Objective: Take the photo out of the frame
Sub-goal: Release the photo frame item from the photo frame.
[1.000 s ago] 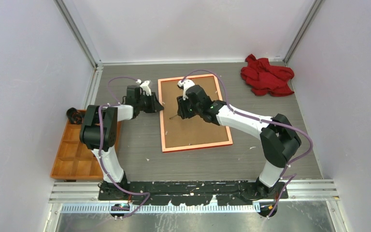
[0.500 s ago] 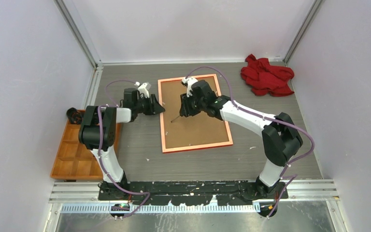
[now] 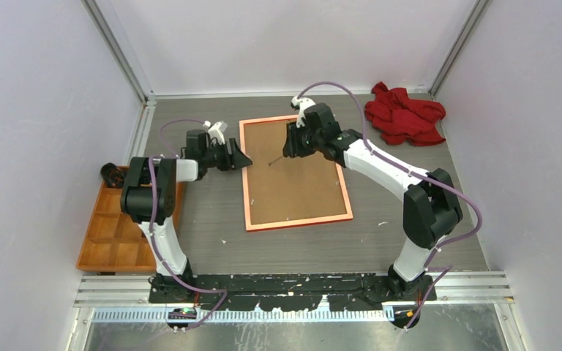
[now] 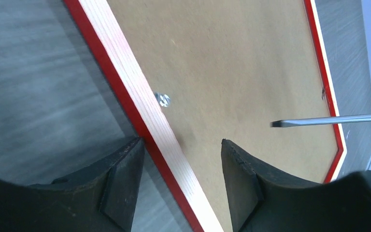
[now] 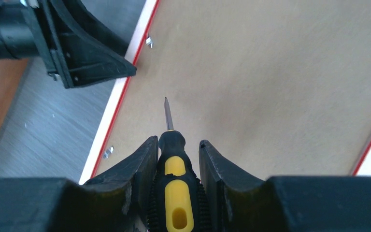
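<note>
I work in a robotics lab cell: plain pale walls (image 3: 29, 110) box in my grey surface (image 3: 205, 212), aluminium posts (image 3: 121, 55) stand at the far corners, and my left arm (image 3: 150, 197) and right arm (image 3: 380, 172) are bolted to a black rail (image 3: 278, 284).

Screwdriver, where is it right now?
In the right wrist view, the screwdriver sits in the right end effector, tip over the brown board near the left edge of the frame.

No readable text, label, brand or number is appearing on the frame (image 3: 245, 186), backing board (image 3: 296, 186) or screwdriver (image 5: 176, 193).
</note>
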Robot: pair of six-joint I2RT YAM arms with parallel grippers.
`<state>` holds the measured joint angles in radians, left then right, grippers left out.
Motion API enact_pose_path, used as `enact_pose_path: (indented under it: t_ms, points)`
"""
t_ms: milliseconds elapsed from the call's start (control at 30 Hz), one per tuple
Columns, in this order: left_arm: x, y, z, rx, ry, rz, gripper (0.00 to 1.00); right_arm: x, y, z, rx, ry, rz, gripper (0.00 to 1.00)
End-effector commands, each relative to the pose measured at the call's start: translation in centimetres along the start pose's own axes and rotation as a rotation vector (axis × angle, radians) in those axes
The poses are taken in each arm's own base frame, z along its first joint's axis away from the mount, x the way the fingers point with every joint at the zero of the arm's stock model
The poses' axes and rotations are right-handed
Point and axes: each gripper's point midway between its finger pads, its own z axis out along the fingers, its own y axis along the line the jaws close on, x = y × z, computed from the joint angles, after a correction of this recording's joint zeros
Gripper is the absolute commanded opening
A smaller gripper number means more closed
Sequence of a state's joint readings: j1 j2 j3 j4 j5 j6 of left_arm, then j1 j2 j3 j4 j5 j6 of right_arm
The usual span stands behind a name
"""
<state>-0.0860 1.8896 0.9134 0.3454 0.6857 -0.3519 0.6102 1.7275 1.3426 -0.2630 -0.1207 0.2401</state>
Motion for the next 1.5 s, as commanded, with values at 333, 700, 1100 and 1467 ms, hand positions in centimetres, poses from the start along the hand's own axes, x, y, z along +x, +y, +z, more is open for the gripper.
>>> enact_pose_path:
  t_ms: [333, 700, 1100, 1467]
  points:
    - [-10.0, 4.6, 2.4, -0.109, -0.181, -0.094, 0.58, -10.0, 0.6, 1.8, 0.044, -0.113, 0.082, 0.01]
    - [-8.0, 4.9, 5.6, -0.243, -0.022, -0.002, 0.57, -6.9, -0.3, 2.5, -0.014, -0.048, 0.177, 0.01]
    - [-5.4, 5.9, 4.4, -0.346, 0.000, -0.034, 0.36, -6.4, -1.3, 1.9, -0.052, -0.059, 0.261, 0.01]
    - [-1.8, 3.8, 2.7, -0.293, 0.080, -0.040, 0.30, -5.7, -0.3, 2.4, -0.109, -0.054, 0.312, 0.01]
